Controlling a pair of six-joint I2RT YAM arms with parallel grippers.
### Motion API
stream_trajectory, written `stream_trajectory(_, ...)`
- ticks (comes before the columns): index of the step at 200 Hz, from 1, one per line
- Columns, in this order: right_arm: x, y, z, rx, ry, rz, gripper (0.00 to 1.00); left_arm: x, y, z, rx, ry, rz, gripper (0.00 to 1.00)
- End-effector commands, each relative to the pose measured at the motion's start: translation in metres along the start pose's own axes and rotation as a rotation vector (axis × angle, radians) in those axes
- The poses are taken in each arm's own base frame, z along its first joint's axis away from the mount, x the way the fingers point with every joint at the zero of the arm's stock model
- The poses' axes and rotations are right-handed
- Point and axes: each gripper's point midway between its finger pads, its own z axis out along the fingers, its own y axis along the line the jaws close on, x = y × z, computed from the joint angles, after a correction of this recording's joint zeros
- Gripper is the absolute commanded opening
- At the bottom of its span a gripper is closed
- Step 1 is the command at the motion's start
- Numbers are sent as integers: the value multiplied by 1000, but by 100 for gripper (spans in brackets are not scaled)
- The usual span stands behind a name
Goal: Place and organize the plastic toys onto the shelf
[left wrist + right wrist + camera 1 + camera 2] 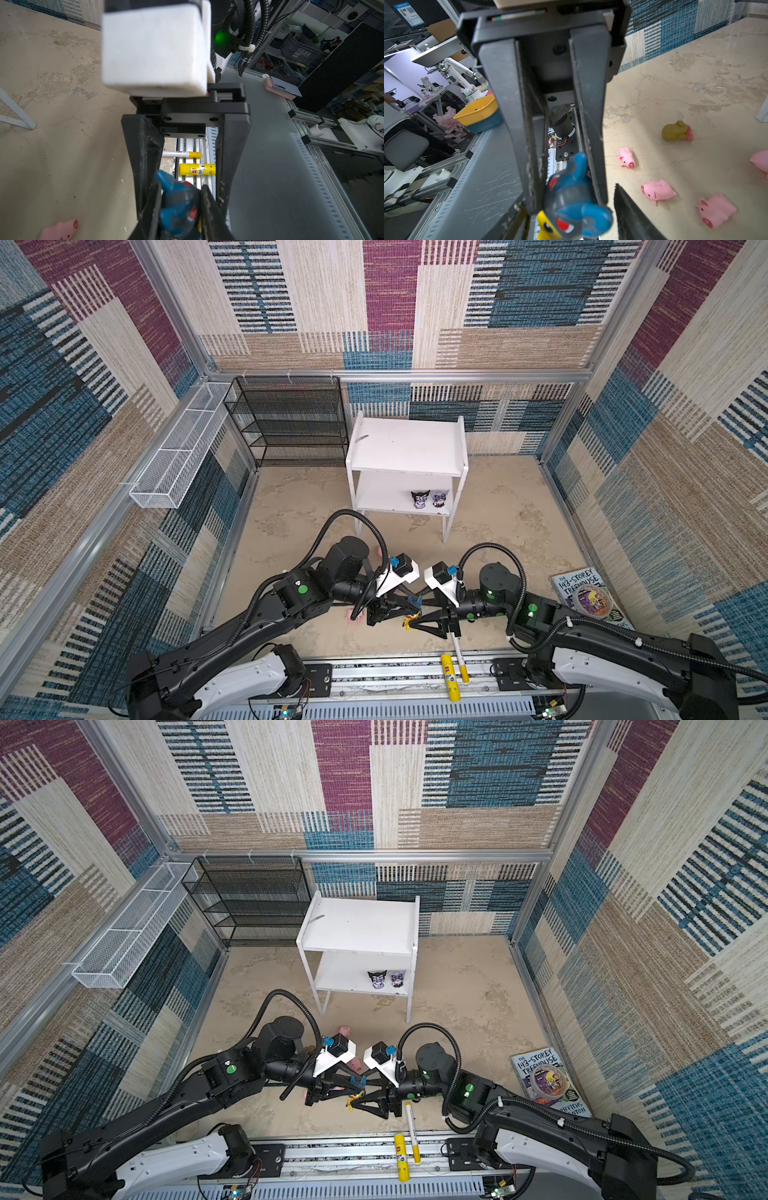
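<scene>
Two hands meet at 6 o'clock, at the front edge of the worktop [519, 510]. Bare surface runs from there to the shelf [405, 448] at 12 o'clock and across to 3 o'clock. Two big-eared figures [419, 498] stand at the right end of its lower board. Four pigs [657, 191] and one doll [675, 132] lie near the left arm. The left hand [181, 190] is clenched on the yellow figure [178, 209]. The right hand [568, 199] is released, its jaws loose around the blue hood.

The blue-hooded yellow plastic figure [577, 207] looked glossy (smooth, too); the pink plastic pig [657, 191] duller; the beige tabletop [695, 83] mottled.
</scene>
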Motion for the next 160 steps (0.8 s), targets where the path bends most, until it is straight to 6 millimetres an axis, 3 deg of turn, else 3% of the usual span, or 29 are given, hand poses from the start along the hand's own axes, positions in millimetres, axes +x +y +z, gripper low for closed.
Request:
stream_trajectory(1,-7,2,1,-19,-34,-15,63,-7,0,-1,-6,-32,0,4)
stream_trajectory(27,-3,2,3,-26,-28,-9,63,-8,1,-1,-14,-36,6,4)
stream_trajectory(48,-1,2,3,-31,-28,-5,46,-8,2,-1,-18,-35,9,3)
stream_trajectory(64,1,3,3,-40,-30,-4,41,-8,3,-2,-21,-34,13,3)
stream_trajectory(87,4,3,3,-46,-29,2,43,-9,4,-4,-34,-37,21,3)
stream_trajectory(139,8,4,5,-63,-25,8,61,-14,3,-7,-44,-55,33,2)
stream_trajectory(160,10,3,6,-63,-24,12,62,-14,3,-8,-48,-63,34,2)
